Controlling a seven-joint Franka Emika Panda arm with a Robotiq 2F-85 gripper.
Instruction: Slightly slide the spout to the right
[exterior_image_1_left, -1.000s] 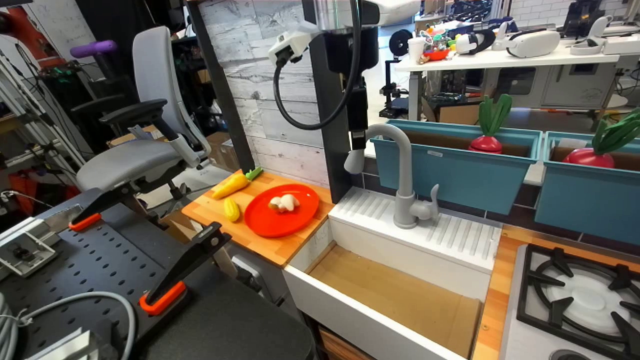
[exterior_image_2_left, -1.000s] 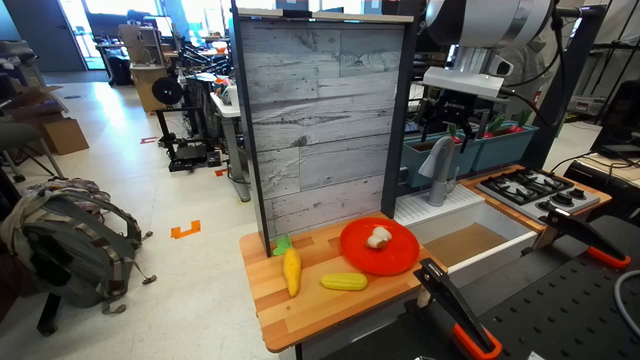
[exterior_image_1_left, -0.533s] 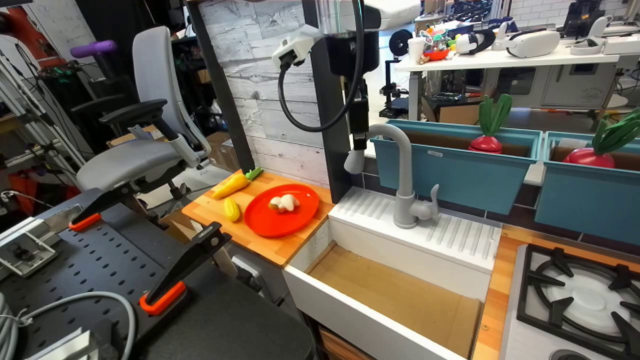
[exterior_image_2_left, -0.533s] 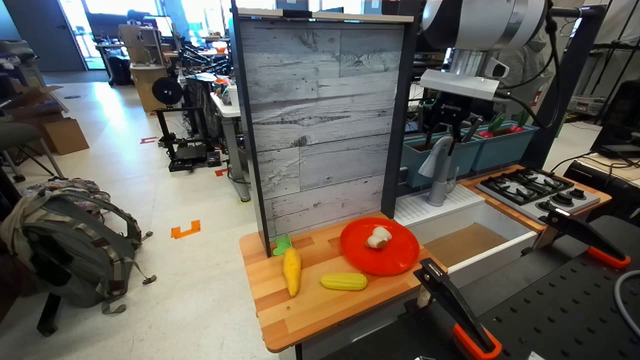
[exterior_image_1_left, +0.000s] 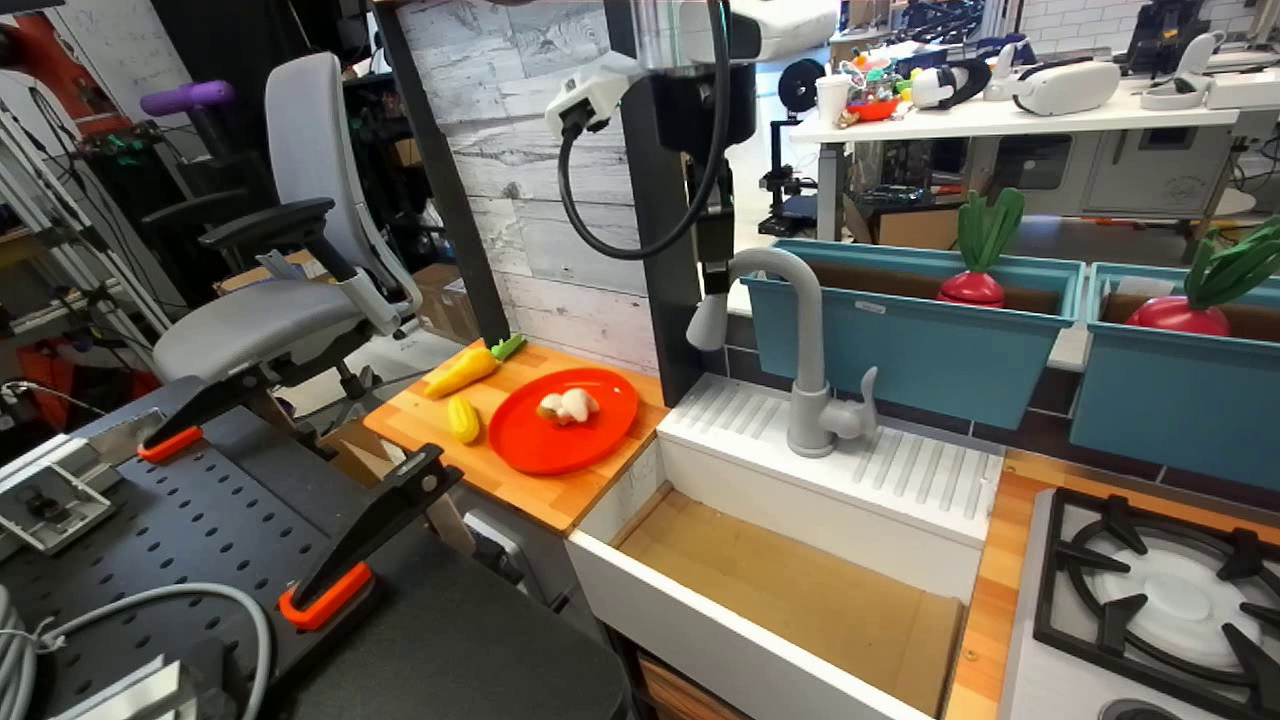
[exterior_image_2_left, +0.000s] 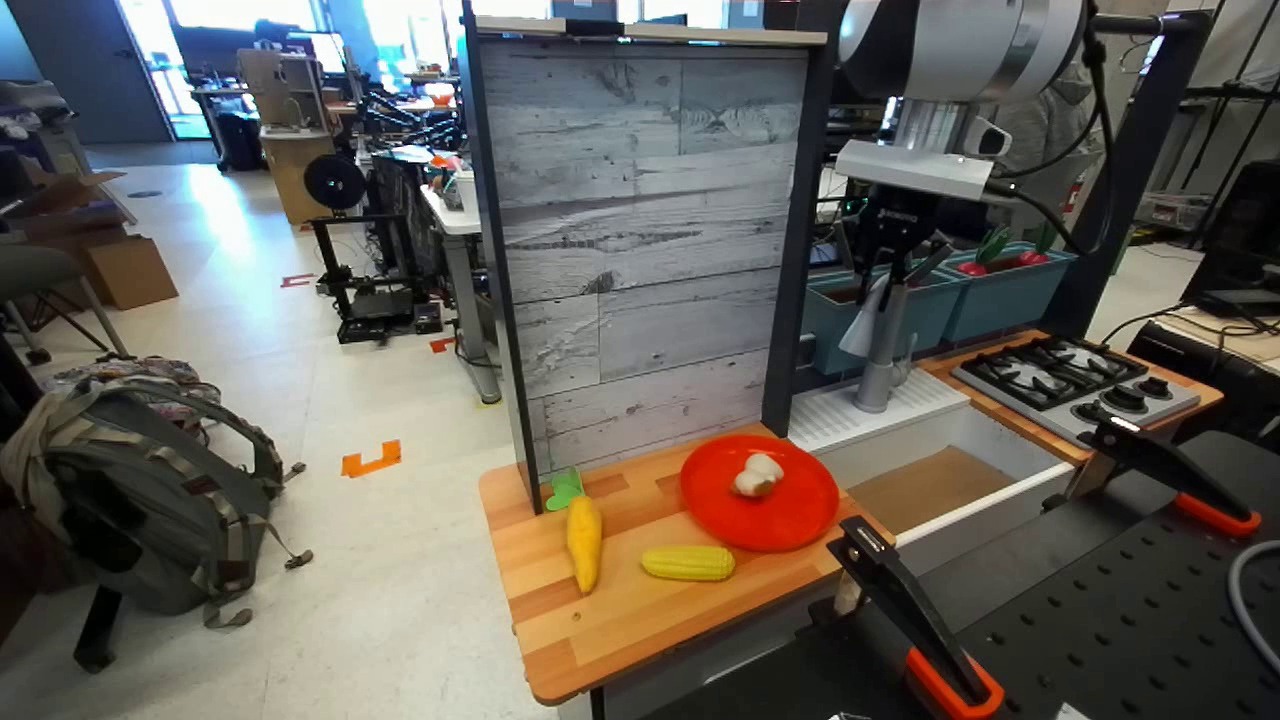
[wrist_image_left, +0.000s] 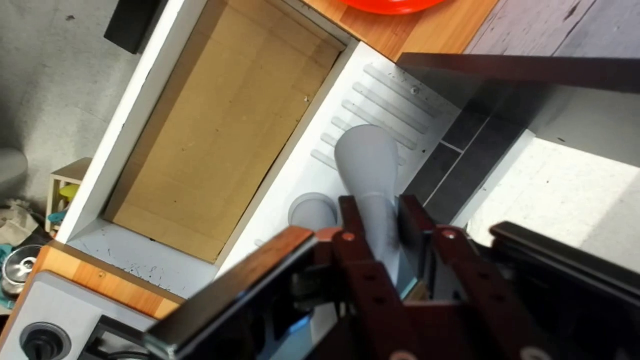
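Spout (wrist_image_left: 367, 155) is held in the tool (wrist_image_left: 378, 204), jaws narrow; the arm (exterior_image_2_left: 955, 50) hangs above, its end pointing down.

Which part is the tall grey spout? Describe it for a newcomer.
Find the white rectangular sink with brown cardboard lining its bottom. On the ribbed white ledge along its back stands the tall matte grey spout. It curves like an inverted U to a flared, downturned end, unlike the short grey lever handle near its base.

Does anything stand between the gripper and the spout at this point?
Nothing visible does. In the wrist view, the gripper has a finger on each side of the spout, with no other thing showing in between.
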